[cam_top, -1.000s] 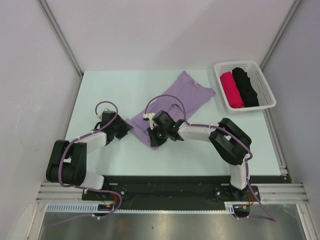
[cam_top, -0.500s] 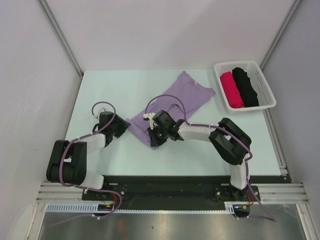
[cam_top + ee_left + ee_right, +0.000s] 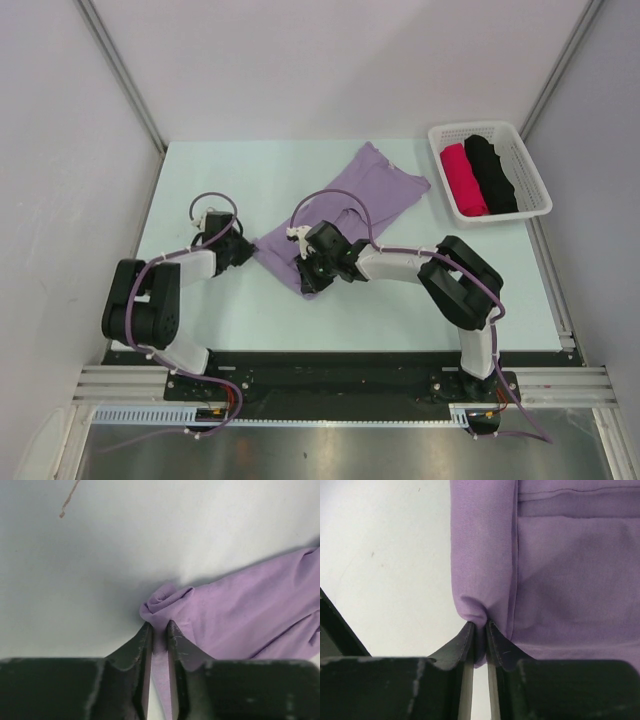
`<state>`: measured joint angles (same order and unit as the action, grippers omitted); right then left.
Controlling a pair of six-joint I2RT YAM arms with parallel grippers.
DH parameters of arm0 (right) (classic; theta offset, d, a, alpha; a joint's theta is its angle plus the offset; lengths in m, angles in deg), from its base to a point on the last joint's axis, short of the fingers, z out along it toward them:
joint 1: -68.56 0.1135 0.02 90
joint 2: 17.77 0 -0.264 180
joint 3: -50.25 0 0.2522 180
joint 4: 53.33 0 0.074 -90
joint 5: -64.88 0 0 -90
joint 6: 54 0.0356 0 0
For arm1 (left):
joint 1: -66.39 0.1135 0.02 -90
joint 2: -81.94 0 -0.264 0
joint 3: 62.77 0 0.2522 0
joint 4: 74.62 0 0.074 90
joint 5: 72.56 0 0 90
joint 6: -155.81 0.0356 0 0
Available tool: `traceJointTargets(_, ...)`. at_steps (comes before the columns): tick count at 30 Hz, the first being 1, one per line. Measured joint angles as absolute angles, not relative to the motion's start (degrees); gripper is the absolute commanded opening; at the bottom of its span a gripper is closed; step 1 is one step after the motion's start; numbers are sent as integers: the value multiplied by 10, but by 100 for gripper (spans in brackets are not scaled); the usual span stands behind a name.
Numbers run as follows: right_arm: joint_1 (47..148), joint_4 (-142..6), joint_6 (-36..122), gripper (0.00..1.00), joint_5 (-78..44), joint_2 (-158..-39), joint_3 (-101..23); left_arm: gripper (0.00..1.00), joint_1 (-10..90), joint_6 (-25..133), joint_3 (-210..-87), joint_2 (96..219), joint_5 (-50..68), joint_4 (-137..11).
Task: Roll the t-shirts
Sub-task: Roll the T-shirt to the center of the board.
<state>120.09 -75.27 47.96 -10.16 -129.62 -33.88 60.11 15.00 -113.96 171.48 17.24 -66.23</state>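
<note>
Two claws grip one plain lavender-purple short-sleeved cloth t-shirt [image 3: 375,190], which lies slantwise on the pale green counter [image 3: 200,180], one end toward the far right and the other toward the arms. The left claw [image 3: 159,628] is pressed nearly together on a small bunched corner at the shirt's near left edge, with a strip of cloth showing between its fingers. The right claw [image 3: 480,627] is likewise pressed together, pinching a folded edge of the same shirt at its near end, to the right of the left claw. At the counter's far right corner stands a white plastic lattice basket [image 3: 535,170], apart from the shirt, holding a pink roll of cloth [image 3: 465,180] and a black roll of cloth [image 3: 492,172] side by side.
</note>
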Motion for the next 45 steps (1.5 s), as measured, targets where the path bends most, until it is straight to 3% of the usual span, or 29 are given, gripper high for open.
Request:
traceJointTargets(5, 1212, -746, 475, 42, -138, -1282, -325, 6, 581, 179, -1192, 1725, 198, -587)
traceJointTargets(19, 1343, -743, 386, 65, -428, -1231, -309, 3, 563, 250, -1302, 1773, 214, -440)
traceJointTargets(35, 1392, -709, 289, 63, -531, -1324, -389, 3, 561, 264, -1331, 1783, 213, -400)
traceJointTargets(43, 1396, -730, 278, 54, -569, -1381, -446, 4, 560, 269, -1338, 1784, 213, -391)
traceJointTargets(45, 1393, -739, 278, 47, -575, -1392, -457, 4, 560, 269, -1339, 1784, 213, -389)
